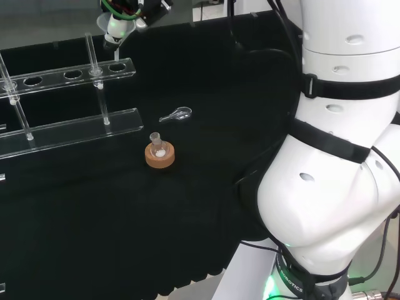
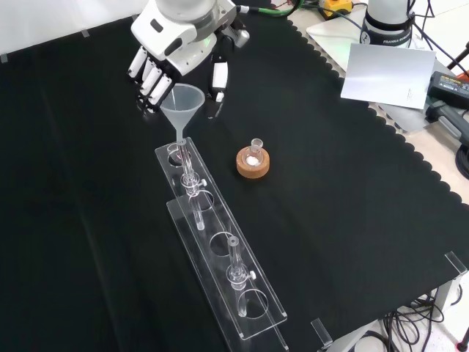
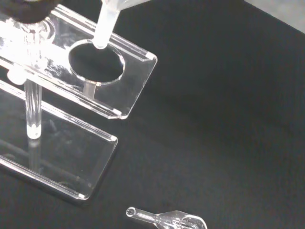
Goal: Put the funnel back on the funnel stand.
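1. One clear plastic funnel (image 2: 183, 103), cone-shaped on top with a thin straight stem, up above the end hole of the stand (image 2: 220, 249).
2. In the wrist view, stem tip (image 3: 101, 38) right over the round end hole (image 3: 96, 61), at its rim; cannot tell if touching.
3. One black and white hand (image 2: 172, 55) close behind the funnel in the front view, fingers (image 2: 150, 81) bent down at the cone's rim; cannot tell if pinching it or just next to it.
4. One stand, made of two long flat clear plates, one over the other, with thin clear glass tubes upright in it, smooth and shiny.
5. A row of round holes in the top plate.
6. One round brown cork ring (image 2: 253, 163) on the cloth (image 2: 352, 191), near the stand in the front view, apart from it.
7. One small clear glass flask (image 1: 157, 144) upright in the ring, a bit of white stuff at its bottom.
8. One tiny clear glass spoon-like piece (image 1: 177, 115) flat on the cloth, near the ring in the head view, not touching.
9. Black cloth, soft and dull, with a wavy edge.
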You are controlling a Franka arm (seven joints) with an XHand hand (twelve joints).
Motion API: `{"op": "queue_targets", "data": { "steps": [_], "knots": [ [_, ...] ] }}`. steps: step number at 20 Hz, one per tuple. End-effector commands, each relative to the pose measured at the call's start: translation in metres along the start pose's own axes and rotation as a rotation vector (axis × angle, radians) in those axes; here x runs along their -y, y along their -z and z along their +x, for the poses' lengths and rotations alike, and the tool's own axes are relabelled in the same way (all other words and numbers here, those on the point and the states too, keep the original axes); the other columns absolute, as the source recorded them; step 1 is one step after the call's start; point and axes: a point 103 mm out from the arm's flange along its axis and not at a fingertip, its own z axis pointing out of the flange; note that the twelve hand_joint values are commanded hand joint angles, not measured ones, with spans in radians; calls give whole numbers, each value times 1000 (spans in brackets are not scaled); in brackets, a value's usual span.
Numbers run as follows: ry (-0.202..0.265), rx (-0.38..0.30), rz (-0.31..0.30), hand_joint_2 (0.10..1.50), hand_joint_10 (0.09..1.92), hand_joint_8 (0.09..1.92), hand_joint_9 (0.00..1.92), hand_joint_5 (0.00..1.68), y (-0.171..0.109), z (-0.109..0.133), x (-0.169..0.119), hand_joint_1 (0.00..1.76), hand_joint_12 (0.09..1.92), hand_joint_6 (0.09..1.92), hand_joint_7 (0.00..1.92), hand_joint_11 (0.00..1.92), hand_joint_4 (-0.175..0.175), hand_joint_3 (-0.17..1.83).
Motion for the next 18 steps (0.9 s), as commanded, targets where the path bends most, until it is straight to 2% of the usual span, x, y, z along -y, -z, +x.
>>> {"op": "queue_targets", "data": {
  "steps": [1,7,18],
  "knots": [
    [-4,8,11,778,429,621,874,500,-5,-4,-3,725,1265,464,508,560,13,402],
    [-1,2,21,777,430,622,873,506,-13,-8,-7,725,1264,465,507,561,14,402],
    [17,18,40,776,430,624,861,510,-22,1,-17,724,1265,463,505,562,16,403]
  ]
}}
